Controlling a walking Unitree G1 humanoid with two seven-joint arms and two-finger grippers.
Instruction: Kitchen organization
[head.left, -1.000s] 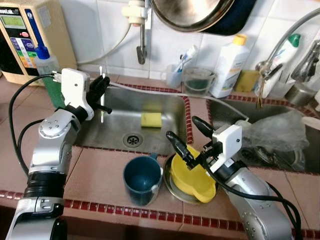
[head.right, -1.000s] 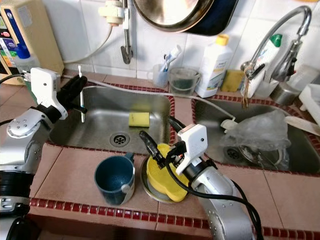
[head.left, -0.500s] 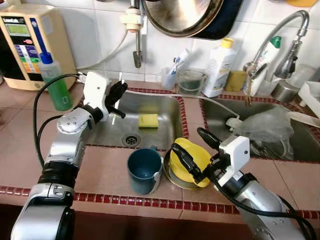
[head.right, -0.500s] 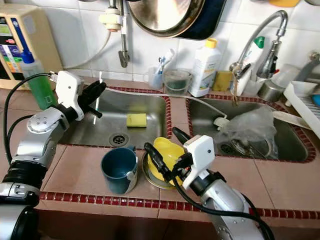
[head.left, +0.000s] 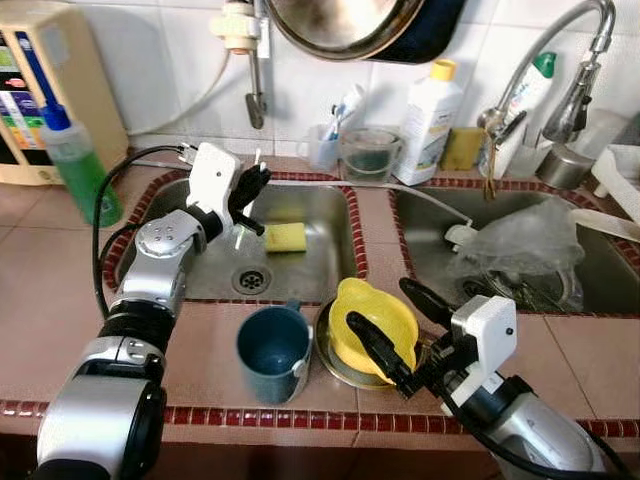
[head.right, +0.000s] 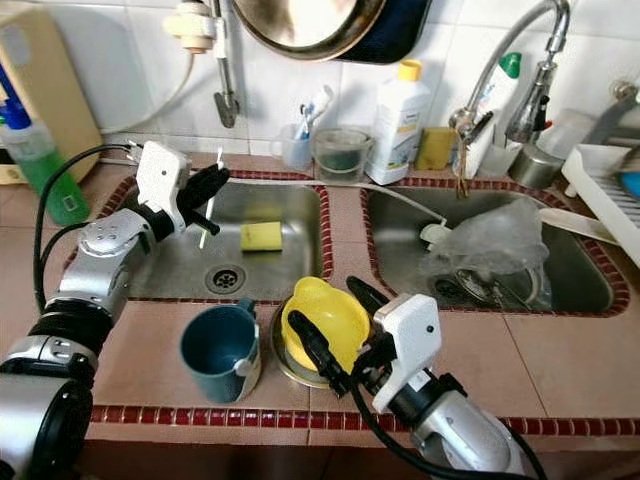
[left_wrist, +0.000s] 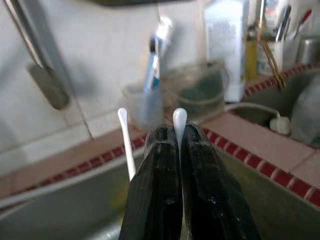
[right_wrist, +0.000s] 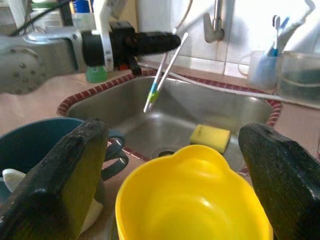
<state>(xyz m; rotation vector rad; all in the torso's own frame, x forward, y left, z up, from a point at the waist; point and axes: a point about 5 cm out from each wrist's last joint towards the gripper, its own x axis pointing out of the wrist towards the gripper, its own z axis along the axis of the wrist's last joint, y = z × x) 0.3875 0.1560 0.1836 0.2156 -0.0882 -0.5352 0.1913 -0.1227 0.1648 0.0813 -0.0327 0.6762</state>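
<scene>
My left gripper (head.left: 252, 188) hovers over the back left of the left sink (head.left: 320, 205), shut on two thin white sticks (head.right: 210, 200). The wrist view shows one rounded tip (left_wrist: 179, 119) poking out between the closed fingers (left_wrist: 157, 170), the other beside them on the left; one stick has a green-blue band (right_wrist: 154, 92). My right gripper (head.left: 378, 303) is open at the counter's front edge, one finger on each side of a yellow bowl (head.left: 378, 322). The bowl rests in a shallow metal dish (head.left: 335, 362). A dark blue mug (head.left: 272, 352) stands just left of it.
A yellow sponge (head.left: 285, 237) lies in the left sink. A toothbrush cup (head.left: 325, 145), glass bowl (head.left: 365, 155) and white bottle (head.left: 428, 110) line the back ledge. A green bottle (head.left: 75, 175) stands far left. Crumpled plastic (head.left: 520, 240) sits in the right sink under the tap (head.left: 560, 60).
The camera has shifted. My left gripper has carried the sticks from the sink's left edge rightward over the basin. The right gripper stays open at the yellow bowl.
</scene>
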